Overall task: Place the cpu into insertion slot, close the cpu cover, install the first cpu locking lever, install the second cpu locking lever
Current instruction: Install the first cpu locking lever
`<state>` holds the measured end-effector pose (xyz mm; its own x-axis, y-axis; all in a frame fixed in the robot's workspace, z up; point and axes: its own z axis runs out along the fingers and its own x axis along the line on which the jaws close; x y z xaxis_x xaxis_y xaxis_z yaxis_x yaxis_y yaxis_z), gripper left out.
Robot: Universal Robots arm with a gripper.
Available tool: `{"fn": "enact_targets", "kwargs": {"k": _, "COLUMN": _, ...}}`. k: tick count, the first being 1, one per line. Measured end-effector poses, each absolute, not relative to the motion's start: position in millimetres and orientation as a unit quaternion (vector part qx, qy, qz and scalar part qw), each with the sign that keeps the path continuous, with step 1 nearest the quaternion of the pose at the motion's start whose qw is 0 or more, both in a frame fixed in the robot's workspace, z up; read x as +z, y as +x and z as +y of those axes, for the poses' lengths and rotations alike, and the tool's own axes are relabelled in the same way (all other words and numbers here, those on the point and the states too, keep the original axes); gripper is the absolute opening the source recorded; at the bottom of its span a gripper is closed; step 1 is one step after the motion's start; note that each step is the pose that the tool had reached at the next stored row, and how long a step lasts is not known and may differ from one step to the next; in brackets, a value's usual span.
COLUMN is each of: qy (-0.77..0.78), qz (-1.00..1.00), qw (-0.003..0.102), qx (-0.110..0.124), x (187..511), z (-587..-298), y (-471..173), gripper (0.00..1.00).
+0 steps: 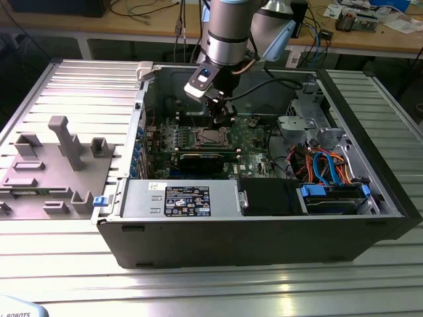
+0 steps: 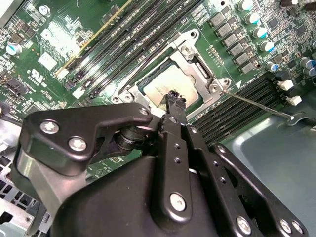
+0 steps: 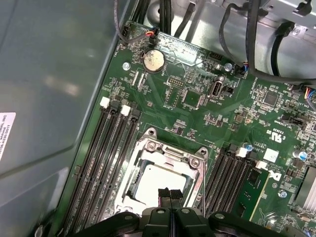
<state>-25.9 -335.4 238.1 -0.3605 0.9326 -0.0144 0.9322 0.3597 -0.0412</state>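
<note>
Gripper [image 3: 169, 194], its two fingertips pressed together with nothing between them, sits over the cpu [image 3: 148, 181].

In both wrist views the paired tips stand over one edge of the cpu; whether they touch it cannot be told. The cpu lies flat in the insertion slot [image 1: 213, 137] on the green motherboard [image 3: 197, 118], inside the open computer case [image 1: 370, 228]. The cpu cover [image 3: 170, 152], a silvery frame plate, lies around it, and the chip's face shows through the window. That face is a pale silvery-tan square, plain and smooth. In the second wrist view a thin wire locking lever [image 2: 252, 102] juts out from a socket corner across the memory slots [image 2: 237, 111]. White stickers [image 3: 270, 154] mark the board, and a dark printed label [image 1: 187, 200] sits on the grey power-supply box [image 1: 139, 198].
</note>
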Motion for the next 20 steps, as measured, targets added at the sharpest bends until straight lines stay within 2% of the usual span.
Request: {"fn": "enact_targets", "kwargs": {"k": 20, "qy": -0.544, "qz": -0.839, "qw": 0.005, "qx": 0.021, "x": 238.1, "z": -335.4, "y": -26.0, "gripper": 0.11}}
